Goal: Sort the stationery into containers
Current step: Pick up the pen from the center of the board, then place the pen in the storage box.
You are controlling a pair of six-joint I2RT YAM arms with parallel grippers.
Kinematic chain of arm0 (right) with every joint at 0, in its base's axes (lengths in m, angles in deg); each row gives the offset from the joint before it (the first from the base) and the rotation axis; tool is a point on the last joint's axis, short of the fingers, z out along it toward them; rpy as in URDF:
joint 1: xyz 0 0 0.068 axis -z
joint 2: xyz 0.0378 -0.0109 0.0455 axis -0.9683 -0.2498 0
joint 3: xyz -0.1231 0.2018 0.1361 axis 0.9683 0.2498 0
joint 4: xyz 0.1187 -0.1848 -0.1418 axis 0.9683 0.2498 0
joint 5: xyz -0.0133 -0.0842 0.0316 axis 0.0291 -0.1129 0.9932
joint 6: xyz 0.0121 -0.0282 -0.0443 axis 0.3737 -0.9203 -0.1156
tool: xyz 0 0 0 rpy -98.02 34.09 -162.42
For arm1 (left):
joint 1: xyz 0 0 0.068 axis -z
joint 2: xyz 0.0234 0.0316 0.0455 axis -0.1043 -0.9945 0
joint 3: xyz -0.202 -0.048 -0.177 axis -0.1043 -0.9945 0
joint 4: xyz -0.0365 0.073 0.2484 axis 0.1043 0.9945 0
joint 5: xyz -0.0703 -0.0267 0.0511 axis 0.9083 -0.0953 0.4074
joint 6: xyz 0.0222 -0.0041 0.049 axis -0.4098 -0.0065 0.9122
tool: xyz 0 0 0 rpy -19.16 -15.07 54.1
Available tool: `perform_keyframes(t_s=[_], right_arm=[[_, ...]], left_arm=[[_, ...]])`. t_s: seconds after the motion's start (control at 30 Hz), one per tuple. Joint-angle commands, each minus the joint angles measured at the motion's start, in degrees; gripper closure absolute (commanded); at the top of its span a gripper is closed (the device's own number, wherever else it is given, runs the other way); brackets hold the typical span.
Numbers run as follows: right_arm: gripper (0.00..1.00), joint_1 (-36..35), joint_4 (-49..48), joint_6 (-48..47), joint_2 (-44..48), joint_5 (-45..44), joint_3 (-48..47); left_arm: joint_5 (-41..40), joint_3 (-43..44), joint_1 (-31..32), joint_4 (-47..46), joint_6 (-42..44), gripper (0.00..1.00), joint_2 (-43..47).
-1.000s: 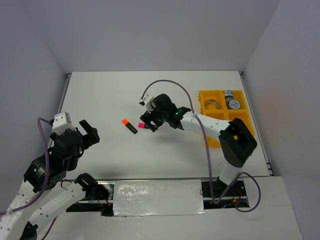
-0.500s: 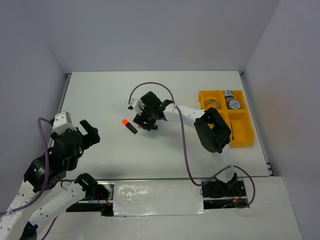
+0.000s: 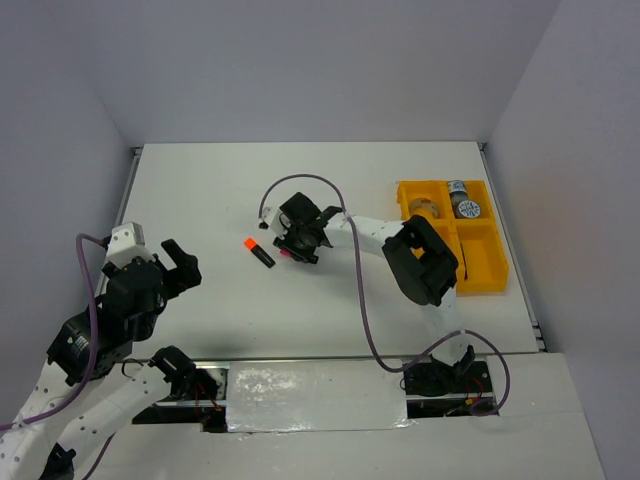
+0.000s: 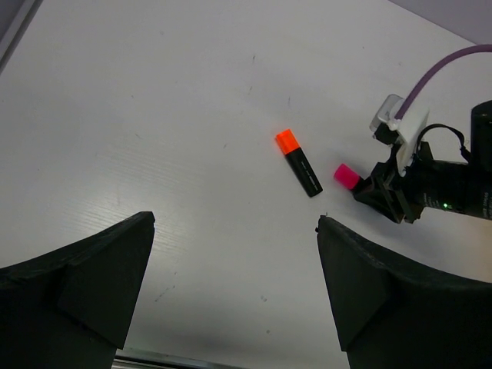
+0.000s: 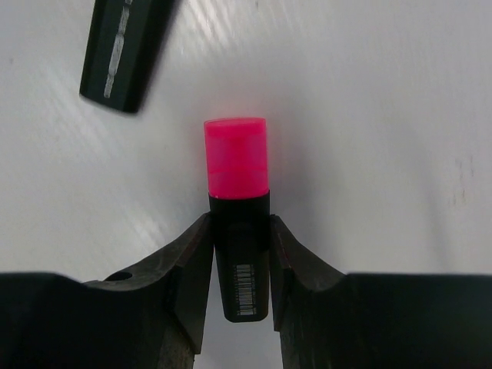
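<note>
Pink-capped marker (image 5: 237,157), tabletop (image 3: 200,200) centre, in right gripper (image 5: 239,231)
Jaws closed on its black barrel; orange-capped marker (image 4: 298,162) just beside; left gripper (image 4: 234,223) wide apart, empty.

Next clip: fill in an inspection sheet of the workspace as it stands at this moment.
Surface: white table, with one loose marker lying on it.
Job's things: orange-capped marker lies loose; pink-capped marker is held beside it, not touching it. The yellow tray holds a silvery tape ring and two blue-white tape rolls in its far compartments.
Clutter: nothing seen.
Grippers: left gripper open, holding nothing; right gripper fingers closed on the pink-capped marker's black barrel.
Cables: purple cable loops above the right wrist; another runs along the left arm.
Surroundings: plain pale walls on three sides.
</note>
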Motion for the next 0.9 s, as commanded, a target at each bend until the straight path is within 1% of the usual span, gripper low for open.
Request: perform_keyframes(t_s=[0.0,0.03,0.07,0.1,0.13,0.17,0.2,0.23,0.3,0.33,0.37,0.47,0.5,0.57,0.67,0.77,0.8,0.87], right_arm=[[1.0,1.9,-3.6,3.1,10.3,-4.2,5.9],[1.0,3.2,-4.4,5.9,12.8,-4.2,7.4],[1.0,4.8,-6.5,7.7,18.2,-4.1,9.2],[1.0,6.8,-7.6,9.2,20.8,-3.2,13.1],[1.0,11.8,-8.8,11.4,23.6,-1.8,15.4],[1.0,14.5,-12.2,12.2,28.8,1.7,17.7],[0.99,17.6,-14.0,13.1,31.0,3.1,22.7],[0.99,23.6,-15.3,15.1,34.3,4.0,24.6],[1.0,29.0,-14.5,18.0,36.4,0.2,27.2],[1.0,34.2,-13.4,21.2,37.8,-2.4,27.8],[1.0,36.8,-13.2,22.9,38.7,-6.0,29.2],[1.0,46.7,-15.4,30.0,43.6,-10.2,34.0],[1.0,48.4,-16.4,31.9,45.0,-12.9,35.2],[1.0,52.4,-18.8,33.4,48.2,-15.3,38.3],[1.0,56.7,-17.4,36.0,48.9,-19.3,38.5],[1.0,58.7,-16.4,35.7,49.6,-22.5,38.2],[1.0,59.0,-15.9,35.0,50.3,-25.0,38.1],[1.0,59.4,-16.3,34.4,51.2,-25.2,38.1]], left_arm=[[0.5,0.6,0.3,-2.5,1.6,0.01,0.8],[0.6,0.6,0.3,-2.5,1.7,0.01,0.8],[0.6,0.7,0.3,-2.6,1.7,0.01,0.7],[0.7,0.6,0.3,-2.5,1.7,0.01,0.7],[0.7,0.6,0.3,-2.6,1.8,0.01,0.7],[1.1,0.6,0.3,-2.7,2.1,0.01,0.7],[1.3,0.5,0.3,-3.1,2.3,0.01,0.9],[1.7,0.4,0.3,-3.3,2.5,0.01,0.9],[1.8,0.4,0.3,-3.5,2.7,0.01,0.9],[1.8,0.4,0.3,-3.5,2.7,0.01,0.9],[1.8,0.4,0.2,-3.4,2.7,0.01,0.8],[1.7,0.7,0.3,-3.0,2.6,0.01,0.4],[1.8,0.7,0.3,-3.1,2.7,0.01,0.4],[2.1,0.5,0.3,-3.4,3.2,0.01,0.5],[2.8,0.6,0.3,-3.6,3.7,0.01,0.5],[3.6,0.4,0.3,-4.3,4.4,0.01,0.8],[4.0,0.4,0.3,-4.4,4.8,0.01,1.0],[4.5,0.2,0.3,-4.9,5.1,0.01,1.1]])
